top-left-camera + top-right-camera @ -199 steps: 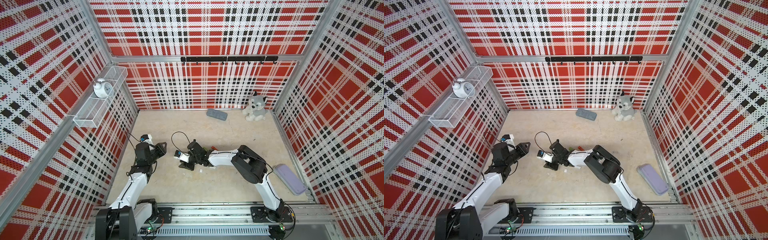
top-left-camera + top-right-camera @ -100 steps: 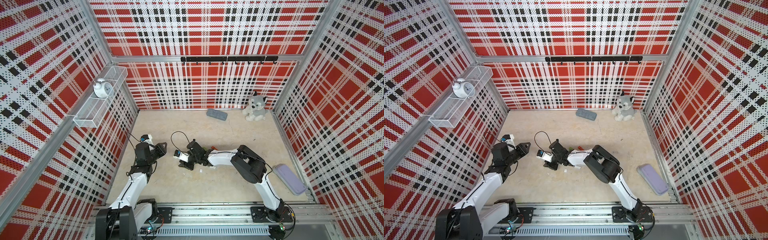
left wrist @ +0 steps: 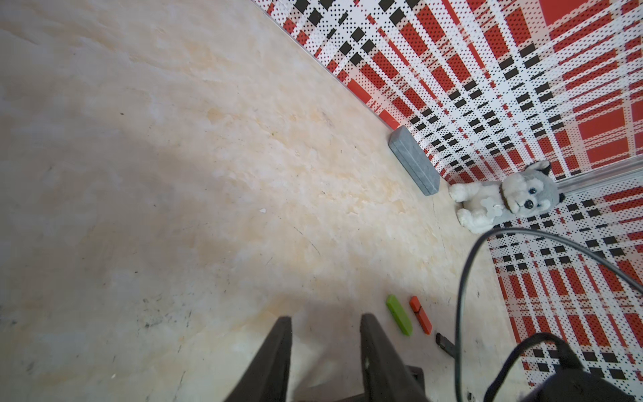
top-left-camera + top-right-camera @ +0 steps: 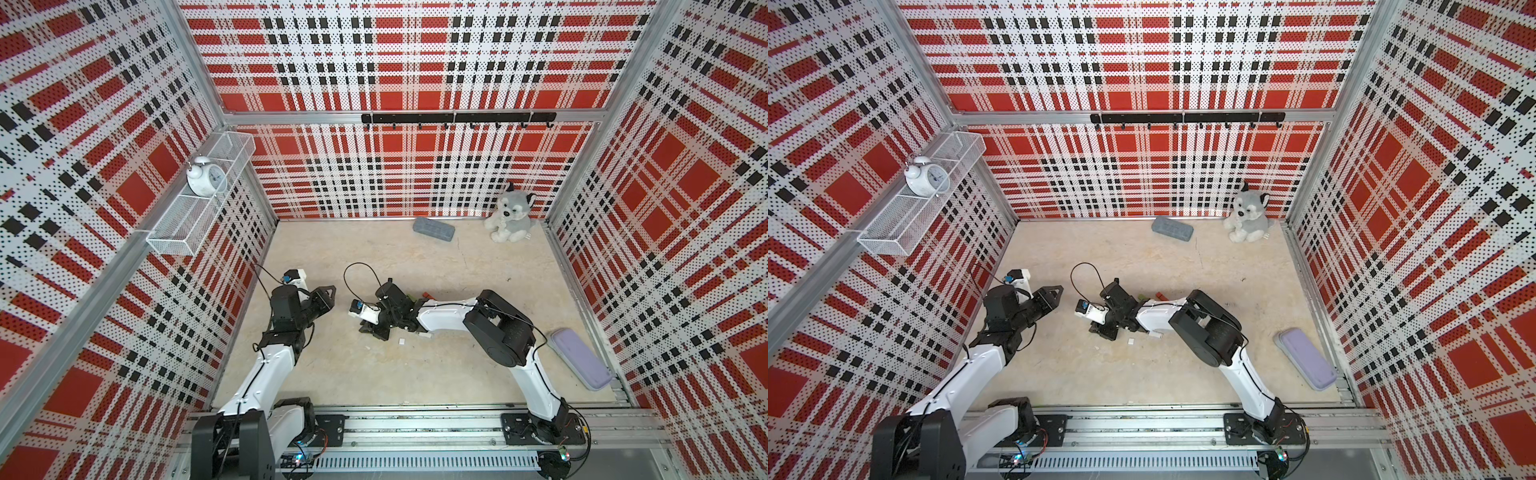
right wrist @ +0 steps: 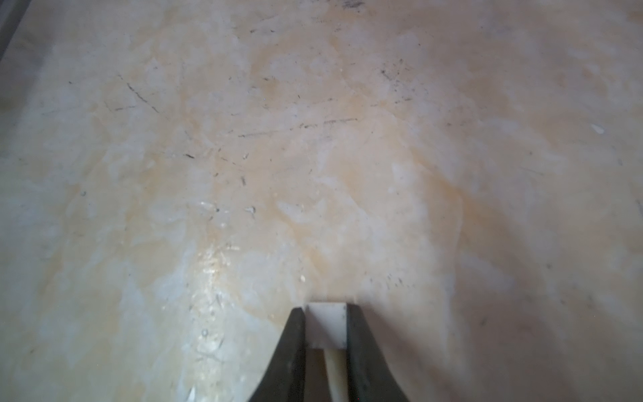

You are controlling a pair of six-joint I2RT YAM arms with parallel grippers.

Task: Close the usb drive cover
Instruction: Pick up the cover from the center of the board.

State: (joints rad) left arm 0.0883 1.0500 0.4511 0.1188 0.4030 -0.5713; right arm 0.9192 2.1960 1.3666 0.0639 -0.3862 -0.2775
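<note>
White USB piece [image 5: 326, 327], body or cover unclear, lies at the table [image 5: 313, 139] mid-workspace. The right gripper [image 5: 326, 309] has just pinched it between 2 fingers, so capping can begin. Left gripper [image 3: 323, 318] hovers, jaws apart, empty.

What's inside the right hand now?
The right hand pinches a small white piece, with both fingers touching it. Its rear end is hidden behind them, and whether it is the cover is unclear.
</note>
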